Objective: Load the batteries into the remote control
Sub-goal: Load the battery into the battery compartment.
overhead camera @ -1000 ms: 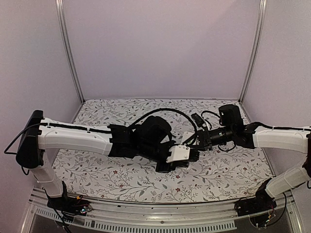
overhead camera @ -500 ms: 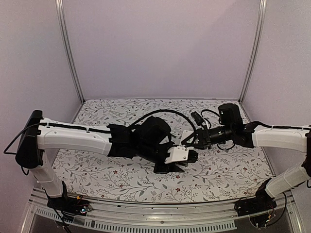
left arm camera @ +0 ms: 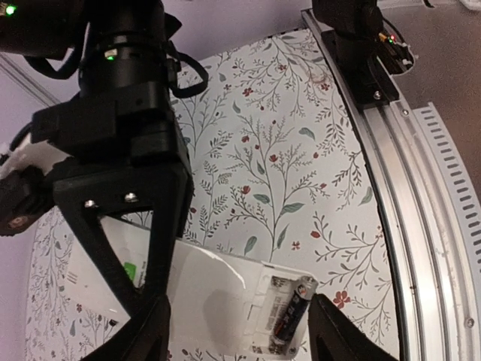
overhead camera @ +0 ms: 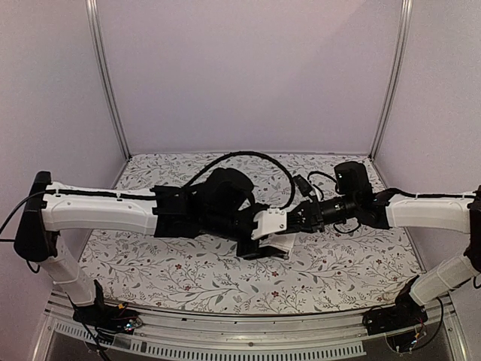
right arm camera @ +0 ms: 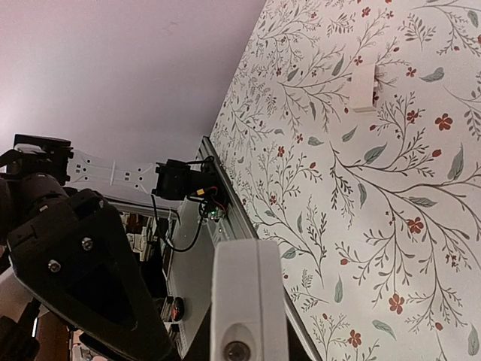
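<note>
Remote control (left arm camera: 218, 301) in right claw (overhead camera: 294, 225); left claw (left arm camera: 240, 335) parted.

This is a robotics lab test cell, not a home or a shop. Plain lilac panels (overhead camera: 248, 75) close in the back and both sides, framed by bare aluminium uprights (overhead camera: 107, 83) at the corners. Two white-and-black robot arms (overhead camera: 98, 214) are bolted to a slotted metal rail (overhead camera: 225, 340) along the bottom of the overhead view, with loose black cables (overhead camera: 248, 156) looping above them. A floral sheet (overhead camera: 188, 282) covers the table. At the upper right of the left wrist view, an arm base (left arm camera: 361, 30) shows small lit indicator lights.
</note>
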`<state>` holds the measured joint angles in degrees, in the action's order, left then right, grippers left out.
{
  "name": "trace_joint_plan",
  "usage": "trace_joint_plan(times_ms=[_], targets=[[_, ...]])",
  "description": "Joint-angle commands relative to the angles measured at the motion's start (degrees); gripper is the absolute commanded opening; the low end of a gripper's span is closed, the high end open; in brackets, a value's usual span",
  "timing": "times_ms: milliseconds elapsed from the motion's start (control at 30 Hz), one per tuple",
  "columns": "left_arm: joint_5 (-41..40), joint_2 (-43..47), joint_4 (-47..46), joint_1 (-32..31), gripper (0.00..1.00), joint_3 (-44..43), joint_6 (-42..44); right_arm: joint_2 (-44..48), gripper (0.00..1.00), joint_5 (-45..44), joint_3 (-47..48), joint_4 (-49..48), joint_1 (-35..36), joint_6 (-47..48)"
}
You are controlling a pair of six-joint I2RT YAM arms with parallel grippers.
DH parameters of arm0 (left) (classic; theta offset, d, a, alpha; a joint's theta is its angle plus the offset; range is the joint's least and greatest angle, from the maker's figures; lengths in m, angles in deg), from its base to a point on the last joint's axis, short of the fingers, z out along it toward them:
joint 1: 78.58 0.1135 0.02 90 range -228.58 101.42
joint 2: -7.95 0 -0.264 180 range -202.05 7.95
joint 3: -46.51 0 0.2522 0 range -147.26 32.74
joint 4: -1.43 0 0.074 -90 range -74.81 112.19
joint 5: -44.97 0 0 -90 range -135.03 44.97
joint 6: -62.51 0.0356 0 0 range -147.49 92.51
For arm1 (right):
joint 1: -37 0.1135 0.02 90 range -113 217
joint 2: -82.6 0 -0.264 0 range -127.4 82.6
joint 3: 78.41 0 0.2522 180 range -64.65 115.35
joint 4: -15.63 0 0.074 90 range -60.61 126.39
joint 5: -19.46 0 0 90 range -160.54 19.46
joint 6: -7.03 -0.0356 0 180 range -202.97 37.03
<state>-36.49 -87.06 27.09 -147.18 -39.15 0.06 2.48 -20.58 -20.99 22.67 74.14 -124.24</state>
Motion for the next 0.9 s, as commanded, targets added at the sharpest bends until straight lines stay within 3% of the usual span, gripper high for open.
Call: trace_joint_plan(times_ms=[0,100,167,267,367,467,767,867], targets=[[-2.1,3.5,-3.6,1.1,0.64,1.4,-2.2,-0.5,0.0,1.7,0.9,0.0,0.4,-0.1],[-1.5,6.3,-5.5,2.9,0.72,4.3,-9.0,-0.4,0.0,1.5,1.3,0.0,0.3,0.1],[-1.1,8.0,-5.9,5.2,0.9,5.8,-16.1,-0.4,0.0,1.3,1.6,-0.1,0.4,0.3],[6.5,10.3,-5.6,9.6,0.99,8.2,-28.0,-0.4,0.0,0.9,2.1,-0.1,0.3,0.3],[14.3,11.9,-10.7,13.3,0.99,13.3,-40.3,-0.3,0.0,0.5,2.6,-0.2,0.1,0.3],[15.2,11.2,-12.7,14.2,1.0,15.1,-47.5,-0.4,0.0,0.0,3.1,-0.4,0.0,0.3],[24.1,4.6,-19.8,13.5,0.99,15.5,-58.2,-1.3,0.0,-1.2,3.9,-1.1,-0.1,-0.3],[24.6,2.6,-21.0,12.5,0.94,14.9,-59.4,-1.9,0.0,-1.3,4.4,-1.2,-0.1,-0.7]])
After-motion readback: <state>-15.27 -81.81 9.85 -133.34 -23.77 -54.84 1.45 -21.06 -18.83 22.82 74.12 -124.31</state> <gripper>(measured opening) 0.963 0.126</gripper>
